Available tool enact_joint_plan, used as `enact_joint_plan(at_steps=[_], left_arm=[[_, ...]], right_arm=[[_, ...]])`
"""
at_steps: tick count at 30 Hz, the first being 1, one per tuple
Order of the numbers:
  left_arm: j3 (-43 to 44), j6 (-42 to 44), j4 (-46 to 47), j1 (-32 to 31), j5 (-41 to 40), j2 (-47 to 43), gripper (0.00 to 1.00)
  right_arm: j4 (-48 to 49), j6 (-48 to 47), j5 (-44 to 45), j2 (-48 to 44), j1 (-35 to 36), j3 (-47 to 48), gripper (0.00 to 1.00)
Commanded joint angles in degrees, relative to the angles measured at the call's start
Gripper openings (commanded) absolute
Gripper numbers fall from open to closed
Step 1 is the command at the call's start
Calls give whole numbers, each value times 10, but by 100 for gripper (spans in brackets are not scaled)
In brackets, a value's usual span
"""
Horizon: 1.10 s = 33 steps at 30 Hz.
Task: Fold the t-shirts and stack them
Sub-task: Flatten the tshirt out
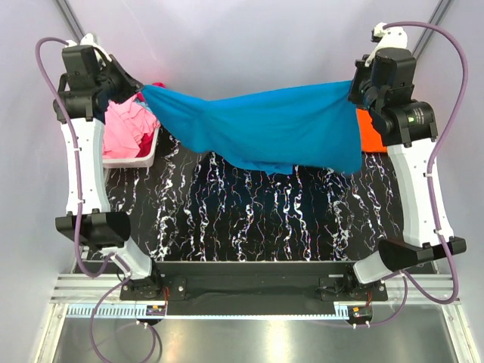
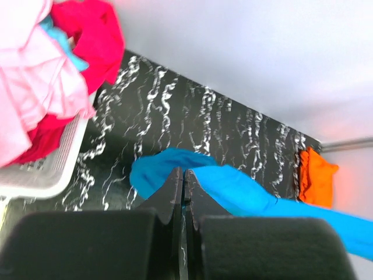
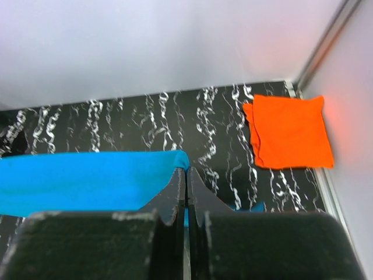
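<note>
Turquoise t-shirt (image 1: pixel 265 128) hangs stretched between my two hands above the desk (image 1: pixel 249 227). My left hand (image 2: pixel 183 178) is pinched fully closed on one edge of it, just above the far end of the white basket (image 1: pixel 147 156) — my right hand (image 3: pixel 186 178) is clamped just as tight on the opposite edge, well across the desk from the basket. Inside the basket a light pink tee (image 1: pixel 125 125) and a magenta tee (image 2: pixel 96 29) lie crumpled together. At the back right corner of the desk lies an orange tee (image 3: pixel 289 131), folded flat.
</note>
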Motion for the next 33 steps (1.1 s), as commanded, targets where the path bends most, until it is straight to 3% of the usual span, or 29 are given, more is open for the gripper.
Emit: enact_joint_plan(at_steps=[1, 4, 7, 10, 12, 15, 19, 26, 33], left_arm=[[64, 51, 41, 7, 113, -19, 0], [28, 59, 84, 8, 125, -69, 0], [-35, 40, 213, 8, 177, -141, 0], [-11, 35, 214, 8, 230, -144, 0], [-10, 21, 214, 9, 219, -138, 0], [17, -4, 183, 10, 168, -90, 0], [157, -32, 54, 11, 135, 45, 0], [135, -14, 24, -5, 76, 148, 0], [138, 88, -17, -58, -108, 146, 0]], right_arm=[[5, -10, 38, -53, 1, -3, 0], [10, 1, 29, -88, 1, -11, 0], [23, 6, 8, -119, 1, -24, 0], [36, 15, -6, -146, 1, -43, 0], [47, 19, -8, -152, 1, -60, 0], [67, 23, -3, -131, 2, -88, 0], [86, 29, -8, -81, 1, -98, 0], [120, 27, -36, 25, -4, -89, 0], [125, 38, -66, 39, -3, -85, 0]])
